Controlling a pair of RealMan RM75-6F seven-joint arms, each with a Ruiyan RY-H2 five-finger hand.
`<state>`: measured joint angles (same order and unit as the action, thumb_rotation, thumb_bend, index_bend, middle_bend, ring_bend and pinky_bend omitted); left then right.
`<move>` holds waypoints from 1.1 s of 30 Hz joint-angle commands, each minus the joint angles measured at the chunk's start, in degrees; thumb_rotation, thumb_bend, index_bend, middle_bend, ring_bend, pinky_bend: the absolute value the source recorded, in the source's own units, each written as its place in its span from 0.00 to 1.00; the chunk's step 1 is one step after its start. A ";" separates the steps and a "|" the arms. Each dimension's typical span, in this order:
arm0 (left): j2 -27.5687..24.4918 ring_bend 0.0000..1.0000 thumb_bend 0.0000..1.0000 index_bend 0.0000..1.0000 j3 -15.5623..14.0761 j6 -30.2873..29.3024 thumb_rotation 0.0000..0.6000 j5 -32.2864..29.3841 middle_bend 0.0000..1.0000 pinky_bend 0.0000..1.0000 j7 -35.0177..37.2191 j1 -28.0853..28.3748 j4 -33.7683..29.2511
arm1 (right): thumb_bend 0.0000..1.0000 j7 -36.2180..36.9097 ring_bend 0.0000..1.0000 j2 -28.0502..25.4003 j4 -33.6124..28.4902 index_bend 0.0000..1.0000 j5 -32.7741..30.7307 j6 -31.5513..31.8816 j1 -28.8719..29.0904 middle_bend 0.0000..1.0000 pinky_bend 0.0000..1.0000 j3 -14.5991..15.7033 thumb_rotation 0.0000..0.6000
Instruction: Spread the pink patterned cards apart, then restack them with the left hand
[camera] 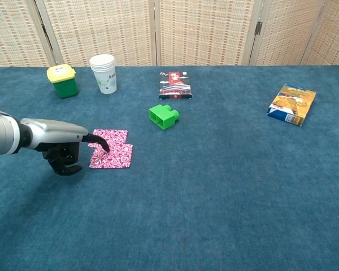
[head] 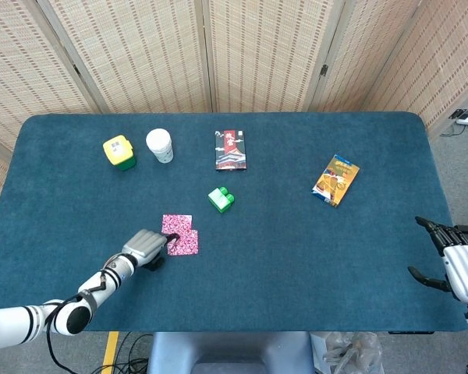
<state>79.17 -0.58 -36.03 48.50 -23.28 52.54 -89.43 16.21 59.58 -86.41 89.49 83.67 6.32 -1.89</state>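
Pink patterned cards point(camera: 112, 149) lie half fanned near the green block point(camera: 164, 116), the left hand point(camera: 64, 148) seemingly pressing one fingertip on the nearer card, other fingers curled, gripping nothing. Spreading is under way; next it must spread them further apart.

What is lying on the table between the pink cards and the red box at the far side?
The green block lies between the pink cards and the red box; the head view shows it best.
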 commanded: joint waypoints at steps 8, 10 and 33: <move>-3.04 0.95 0.54 0.22 -1.87 -2.71 1.00 1.65 0.96 1.00 -0.90 0.58 -6.69 | 0.25 0.14 0.19 0.04 0.14 0.09 0.17 0.34 -0.20 0.22 0.19 0.03 1.00; -3.07 0.95 0.54 0.22 -1.69 -3.12 1.00 1.91 0.96 1.00 -0.19 0.41 -6.42 | 0.25 0.18 0.19 0.02 0.17 0.09 0.14 0.44 -0.30 0.22 0.19 0.04 1.00; -1.95 0.95 0.54 0.23 -2.82 -7.11 1.00 0.92 0.96 1.00 0.33 -2.27 -1.50 | 0.25 0.83 0.19 0.44 0.84 0.09 -0.04 -0.16 -0.25 0.22 0.19 0.06 1.00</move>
<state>77.38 -3.21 -43.20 49.66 -22.86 50.45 -90.93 17.02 59.99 -85.59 89.44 83.53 6.05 -1.83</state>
